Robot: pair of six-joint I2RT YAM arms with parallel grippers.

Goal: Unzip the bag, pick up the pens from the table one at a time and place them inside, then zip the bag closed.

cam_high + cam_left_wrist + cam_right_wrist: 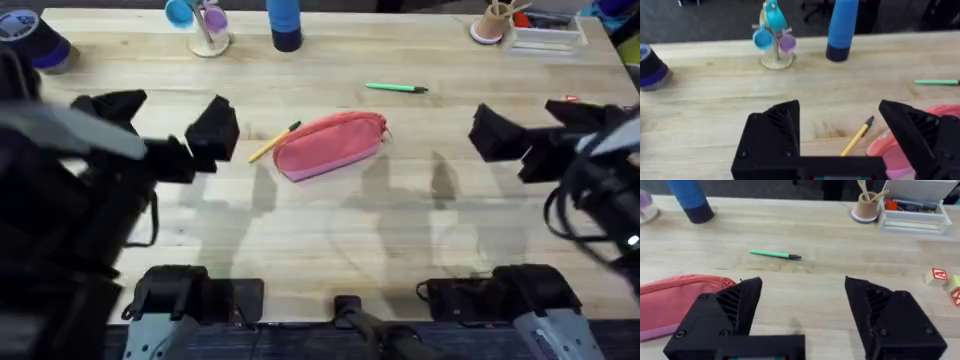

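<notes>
Nearest the bases, both arms are up off the table (pixel 330 250) with nothing in hand. The left gripper (pixel 170 128) sits out to the left with its jaws spread wide, and the right gripper (pixel 515 135) is out on the right, also wide open and empty. Between them, roughly mid-table, lies the bag (pixel 330 143), flat on its side with the zipper edge running along the top, and as far as I can tell the zipper looks shut, though the pull is too small to pick out. The yellow-orange pen (pixel 274 143) is right against the bag's left end, looks like it's touching or partly tucked under it. A bit farther back and to the right, the green pen (pixel 396 88) lies on its own, apart from the bag. So I'd say we're at the very first step, unzipping, with neither pen in yet. Next move probably needs one gripper to pin the bag down while the other finds that tiny pull and drags it along. Way at the back there's a blue bottle (pixel 284 22) and a little cup tree (pixel 207 24), well out of the way.
</notes>
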